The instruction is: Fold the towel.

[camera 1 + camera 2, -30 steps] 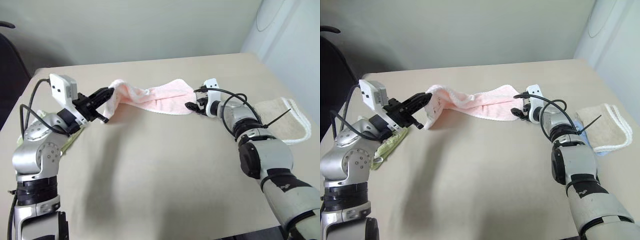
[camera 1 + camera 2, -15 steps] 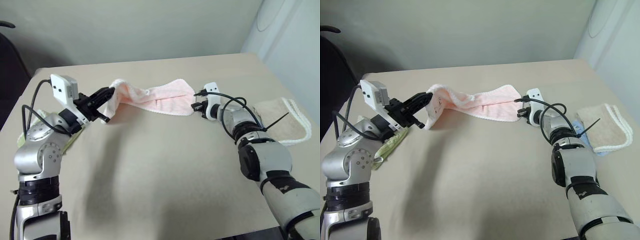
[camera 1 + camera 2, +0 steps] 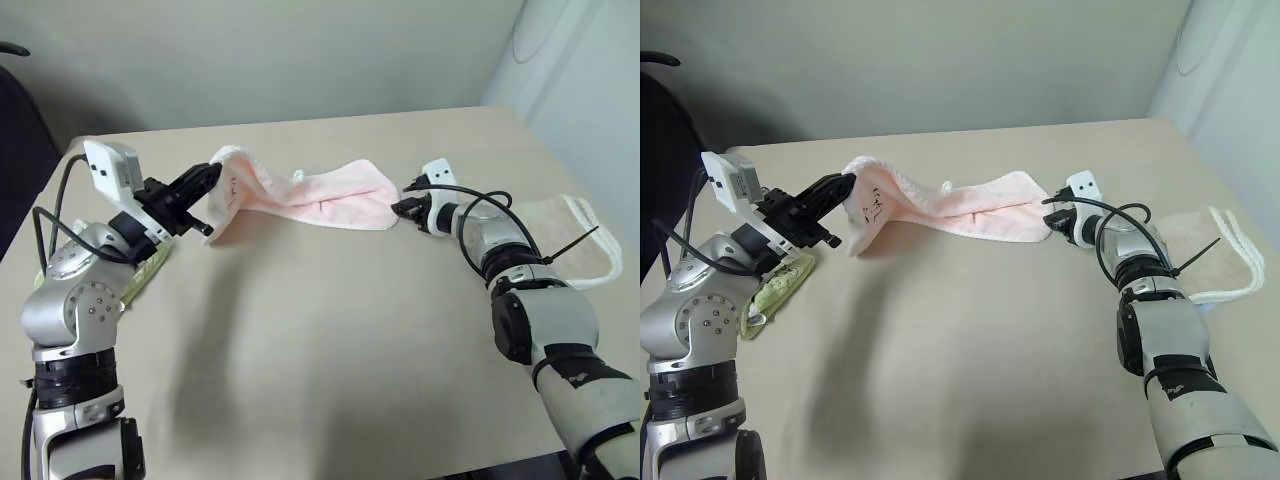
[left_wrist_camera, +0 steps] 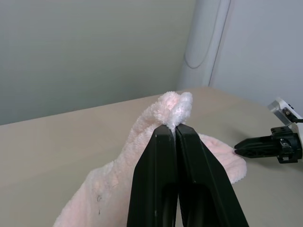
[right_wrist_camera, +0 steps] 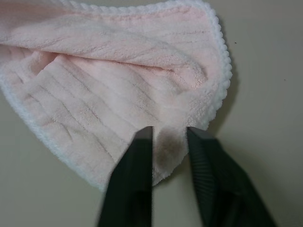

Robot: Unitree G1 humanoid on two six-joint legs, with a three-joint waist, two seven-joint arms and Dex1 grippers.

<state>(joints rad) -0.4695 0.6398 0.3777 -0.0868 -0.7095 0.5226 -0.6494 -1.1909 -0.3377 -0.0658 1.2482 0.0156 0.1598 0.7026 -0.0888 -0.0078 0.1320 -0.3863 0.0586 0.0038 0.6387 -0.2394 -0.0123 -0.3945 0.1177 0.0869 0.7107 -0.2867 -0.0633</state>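
The pale pink towel (image 3: 320, 195) with white scalloped trim stretches across the far half of the table (image 3: 330, 330). My left gripper (image 4: 175, 128) is shut on its left corner and holds it off the table, so the end with the small dark embroidered mark (image 3: 872, 202) hangs down. The towel's right end (image 5: 104, 71) lies on the table. My right gripper (image 5: 168, 130) is low at that end, with its fingers apart on either side of the towel's edge. That gripper also appears in the head view (image 3: 403, 210), at the towel's right tip.
A beige ribbed towel (image 3: 560, 240) lies folded near the table's right edge, behind my right forearm. A lime-green cloth (image 3: 775, 290) sits under my left arm by the left edge. A dark chair (image 3: 15, 110) stands beyond the left corner.
My right gripper has shifted to the right, staying at the towel's right end, and the towel now lies a little more stretched out. The left gripper still holds its corner in about the same place.
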